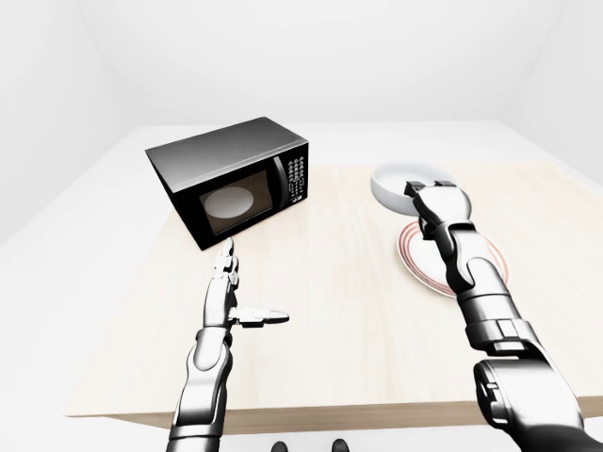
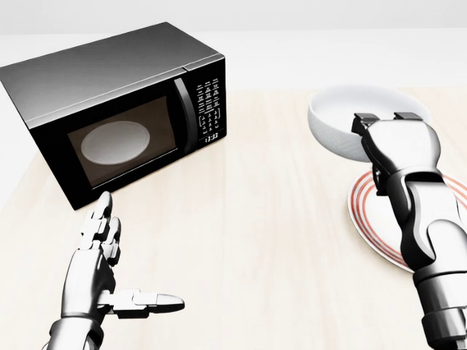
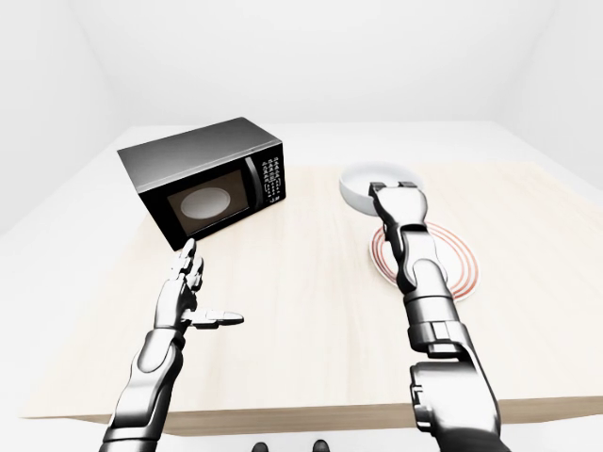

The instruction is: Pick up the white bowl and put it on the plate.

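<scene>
Head view showed my right hand (image 2: 379, 127) at the near rim of the white bowl (image 2: 343, 117), which was held in the air beside the plate (image 2: 376, 219), already lifted. The fingers had closed on it. I judged the task well under way: the grasp and the lift were done, and only the short carry down onto the plate remained. The bowl looked empty, and the red-ringed plate carried nothing. The left hand (image 2: 109, 284) hovered spread open and idle below the microwave (image 2: 117, 109), whose door was closed.
</scene>
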Controlling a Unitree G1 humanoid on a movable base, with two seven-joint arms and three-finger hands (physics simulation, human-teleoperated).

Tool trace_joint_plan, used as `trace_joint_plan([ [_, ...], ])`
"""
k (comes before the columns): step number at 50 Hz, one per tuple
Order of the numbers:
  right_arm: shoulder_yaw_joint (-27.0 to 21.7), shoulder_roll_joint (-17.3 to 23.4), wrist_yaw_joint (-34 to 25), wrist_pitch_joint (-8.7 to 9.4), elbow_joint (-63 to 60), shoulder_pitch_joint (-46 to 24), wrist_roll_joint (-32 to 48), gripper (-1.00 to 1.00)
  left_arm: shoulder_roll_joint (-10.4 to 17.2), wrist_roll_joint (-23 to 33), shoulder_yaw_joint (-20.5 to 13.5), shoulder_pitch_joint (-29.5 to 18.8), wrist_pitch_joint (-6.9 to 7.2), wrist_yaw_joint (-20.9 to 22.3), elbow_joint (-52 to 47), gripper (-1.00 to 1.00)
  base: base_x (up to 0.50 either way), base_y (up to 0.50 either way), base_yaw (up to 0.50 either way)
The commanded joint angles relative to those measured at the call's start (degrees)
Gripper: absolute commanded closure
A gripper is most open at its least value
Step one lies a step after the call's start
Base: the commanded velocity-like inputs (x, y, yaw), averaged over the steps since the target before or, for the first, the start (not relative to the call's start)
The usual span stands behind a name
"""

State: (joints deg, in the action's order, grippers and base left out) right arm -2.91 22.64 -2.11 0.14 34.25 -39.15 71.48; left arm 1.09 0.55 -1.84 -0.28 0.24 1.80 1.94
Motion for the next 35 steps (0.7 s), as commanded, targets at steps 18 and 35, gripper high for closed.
trace_joint_plan([
  [18,-2.8,4.5,2.6,1.07,1.0,2.7,0.1,1.0,0.0,0.0,0.1,-0.2,-0.24,-0.2,0.5,-1.0,0.0,0.0,0.0],
  [35,-3.9,6.8,4.6,1.5,3.1,5.1,-2.0,1.0,0.0,0.0,0.1,0.0,0.19,0.0,-0.1,-1.0,0.0,0.0,0.0],
])
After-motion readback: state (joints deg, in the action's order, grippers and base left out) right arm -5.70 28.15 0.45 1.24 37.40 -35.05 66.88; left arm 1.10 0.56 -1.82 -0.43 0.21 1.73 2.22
